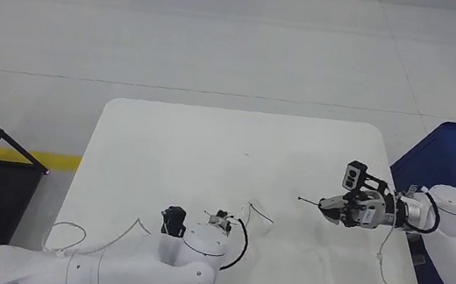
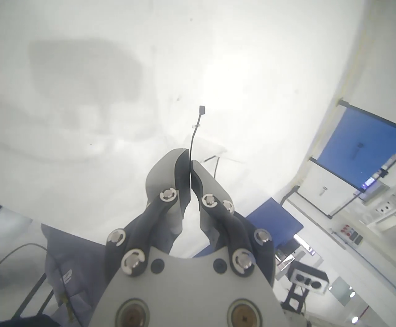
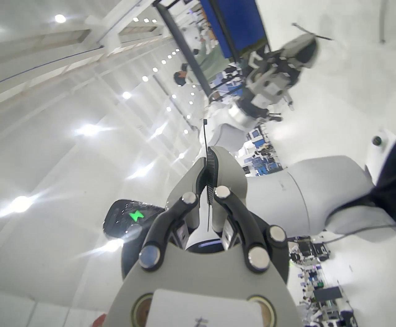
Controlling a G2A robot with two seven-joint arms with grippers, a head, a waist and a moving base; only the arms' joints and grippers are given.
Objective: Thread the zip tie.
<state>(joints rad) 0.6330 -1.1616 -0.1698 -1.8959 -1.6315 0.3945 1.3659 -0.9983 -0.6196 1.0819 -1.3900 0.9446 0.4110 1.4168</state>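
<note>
Top view: white table point(image 1: 207, 165), grey floor point(image 1: 225, 44); left tool point(image 2: 189, 157) and right tool point(image 3: 208, 154) each pinch a zip tie point(image 2: 193, 133).

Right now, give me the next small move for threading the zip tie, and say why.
Probably ease the right gripper toward the left gripper. Each is shut on a black zip tie; in the top view the right tie points toward the left tie, but bare table shows between their ends, so they likely cannot thread yet.
</note>
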